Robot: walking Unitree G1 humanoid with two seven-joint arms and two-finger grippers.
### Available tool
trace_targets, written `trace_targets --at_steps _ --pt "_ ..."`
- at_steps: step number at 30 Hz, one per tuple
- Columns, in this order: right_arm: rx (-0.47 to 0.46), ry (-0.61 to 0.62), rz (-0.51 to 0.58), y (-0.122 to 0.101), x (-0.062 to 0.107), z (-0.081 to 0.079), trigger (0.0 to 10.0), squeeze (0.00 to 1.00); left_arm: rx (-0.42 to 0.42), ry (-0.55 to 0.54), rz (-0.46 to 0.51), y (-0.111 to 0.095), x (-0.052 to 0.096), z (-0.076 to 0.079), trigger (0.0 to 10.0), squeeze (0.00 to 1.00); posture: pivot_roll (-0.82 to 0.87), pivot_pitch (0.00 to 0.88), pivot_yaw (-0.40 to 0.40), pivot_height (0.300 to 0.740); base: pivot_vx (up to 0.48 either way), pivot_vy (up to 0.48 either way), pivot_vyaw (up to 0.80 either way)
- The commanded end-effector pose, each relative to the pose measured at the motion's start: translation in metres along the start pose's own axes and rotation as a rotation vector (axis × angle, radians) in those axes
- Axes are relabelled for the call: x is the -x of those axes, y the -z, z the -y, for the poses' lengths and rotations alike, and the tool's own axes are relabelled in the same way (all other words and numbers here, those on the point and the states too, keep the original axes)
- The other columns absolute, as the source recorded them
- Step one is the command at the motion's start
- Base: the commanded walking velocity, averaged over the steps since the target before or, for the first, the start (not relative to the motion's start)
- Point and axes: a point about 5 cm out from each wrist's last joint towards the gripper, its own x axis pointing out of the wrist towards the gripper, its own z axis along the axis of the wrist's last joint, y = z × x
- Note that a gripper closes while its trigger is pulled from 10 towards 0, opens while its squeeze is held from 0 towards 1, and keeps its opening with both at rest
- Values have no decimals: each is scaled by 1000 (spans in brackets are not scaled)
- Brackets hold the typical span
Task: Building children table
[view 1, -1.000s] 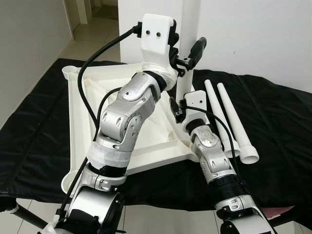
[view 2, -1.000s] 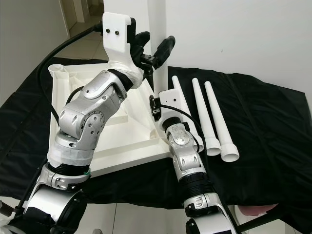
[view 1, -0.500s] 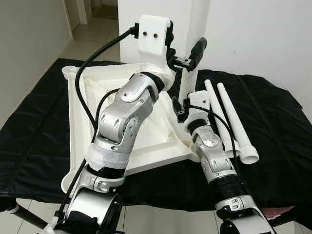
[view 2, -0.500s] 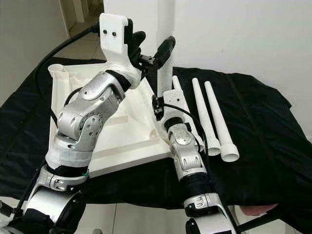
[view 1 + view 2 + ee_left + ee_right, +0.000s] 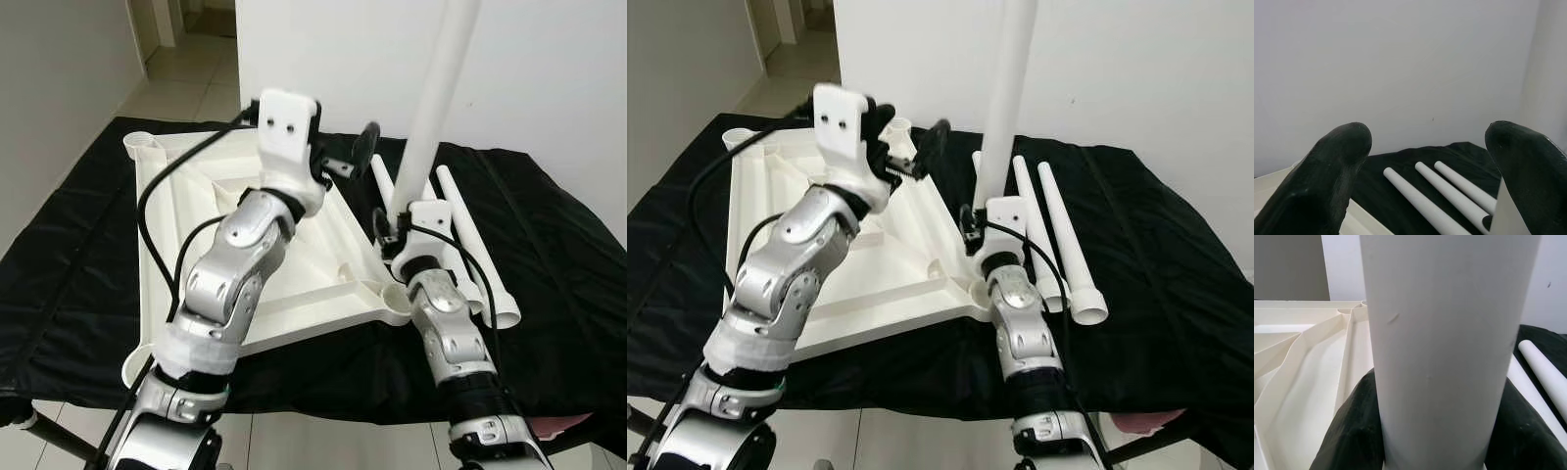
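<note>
The right gripper [image 5: 1432,440] has its fingers [image 5: 1347,431] clamped on either side of 1 white table leg [image 5: 438,93], holding it nearly upright above the near right corner socket [image 5: 395,294] of the upturned white tabletop [image 5: 789,245]. The left gripper [image 5: 1425,161] hovers over the far right part of the tabletop with its fingers [image 5: 1327,166] spread wide and nothing between them. The tabletop lies underside up on a black cloth [image 5: 558,274] covering the table. 3 more white legs [image 5: 1058,240] lie side by side on the cloth, just right of the tabletop.
</note>
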Motion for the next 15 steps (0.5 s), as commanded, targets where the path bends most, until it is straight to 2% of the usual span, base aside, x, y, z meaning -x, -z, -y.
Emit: trace_targets --at_steps 1,3,5,10,15 --pt "4 4 35 -5 3 4 10000 0 -28 138 0 3 2 8 10000 0 36 62 -29 740 0 0 0" --pt "8 3 40 -5 4 5 10000 0 -36 140 -9 5 4 8 10000 0 35 63 -30 740 0 0 0" --pt "7 5 47 -4 10 6 10000 0 -78 135 -26 15 8 7 10000 0 35 64 -31 740 0 0 0" --pt "-36 11 55 -3 21 4 10000 0 -89 139 -63 29 14 9 10000 0 35 70 -35 740 0 0 0" --pt "-50 -12 77 -6 28 -1 10000 0 -89 169 -109 46 28 15 10000 0 30 74 -33 740 0 0 0"
